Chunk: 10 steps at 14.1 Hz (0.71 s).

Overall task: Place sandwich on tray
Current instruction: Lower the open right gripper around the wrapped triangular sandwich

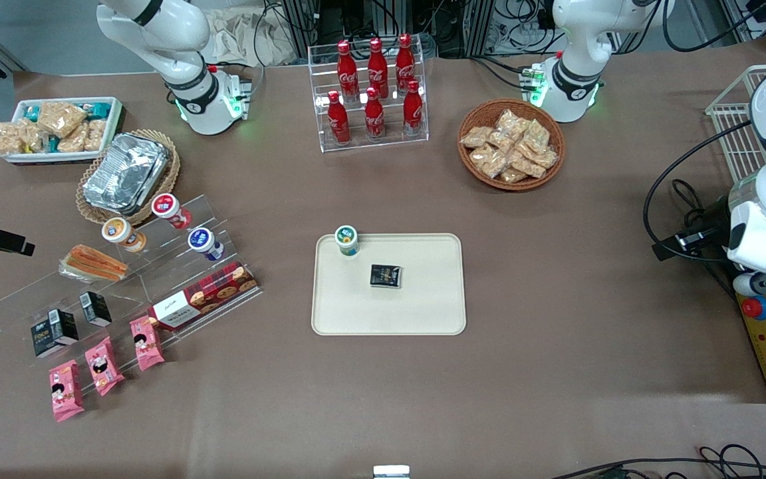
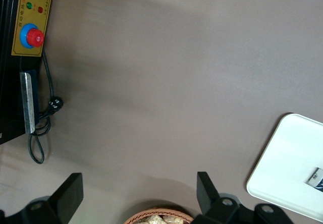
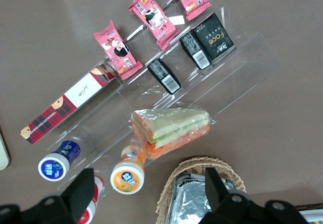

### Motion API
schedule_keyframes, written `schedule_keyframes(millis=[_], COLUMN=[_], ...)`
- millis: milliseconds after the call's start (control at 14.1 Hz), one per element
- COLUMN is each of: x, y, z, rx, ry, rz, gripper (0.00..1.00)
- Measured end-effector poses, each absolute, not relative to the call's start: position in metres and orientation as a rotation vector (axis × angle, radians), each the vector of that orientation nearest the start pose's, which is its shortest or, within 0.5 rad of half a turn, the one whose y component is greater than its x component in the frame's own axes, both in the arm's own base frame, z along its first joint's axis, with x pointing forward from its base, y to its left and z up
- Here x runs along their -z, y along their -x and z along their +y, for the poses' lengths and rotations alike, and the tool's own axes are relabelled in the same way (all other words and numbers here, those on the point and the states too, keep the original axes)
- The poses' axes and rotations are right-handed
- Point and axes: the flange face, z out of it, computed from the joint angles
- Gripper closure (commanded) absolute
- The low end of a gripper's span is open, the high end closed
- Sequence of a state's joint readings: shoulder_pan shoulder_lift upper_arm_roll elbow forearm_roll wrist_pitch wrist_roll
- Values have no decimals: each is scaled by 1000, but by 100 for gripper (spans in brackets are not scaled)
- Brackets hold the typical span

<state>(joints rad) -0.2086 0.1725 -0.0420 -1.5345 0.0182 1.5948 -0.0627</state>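
The sandwich (image 1: 94, 263) is a clear-wrapped wedge of pale bread with orange and green layers. It lies on a step of a clear acrylic stand (image 1: 157, 279) toward the working arm's end of the table. In the right wrist view the sandwich (image 3: 171, 125) lies flat, untouched. My gripper (image 3: 149, 196) is open and empty, well above the stand, its fingers (image 3: 83, 193) spread over an orange-lidded cup and the foil basket. The gripper shows at the left edge of the front view. The cream tray (image 1: 423, 299) lies mid-table; its corner shows in the left wrist view (image 2: 287, 163).
On the tray stand a green-lidded cup (image 1: 346, 239) and a black packet (image 1: 385, 275). The stand also holds cups (image 3: 127, 176), a red cookie box (image 1: 203, 296), black boxes (image 3: 214, 35) and pink packets (image 3: 116, 50). A foil container in a wicker basket (image 1: 127, 174) sits beside it.
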Motion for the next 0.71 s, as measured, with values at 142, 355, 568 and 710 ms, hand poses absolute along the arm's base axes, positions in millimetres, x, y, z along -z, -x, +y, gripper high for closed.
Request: schedule_keyframes(millis=[142, 355, 568, 710], x=[-543, -543, -542, -538], y=[-587, -590, -590, -590], z=[-135, -109, -106, -107], rx=[-177, -197, -207, -221], ry=[3084, 3056, 3022, 2976], rz=[432, 650, 825, 1003], gripper=[3, 3, 3, 3])
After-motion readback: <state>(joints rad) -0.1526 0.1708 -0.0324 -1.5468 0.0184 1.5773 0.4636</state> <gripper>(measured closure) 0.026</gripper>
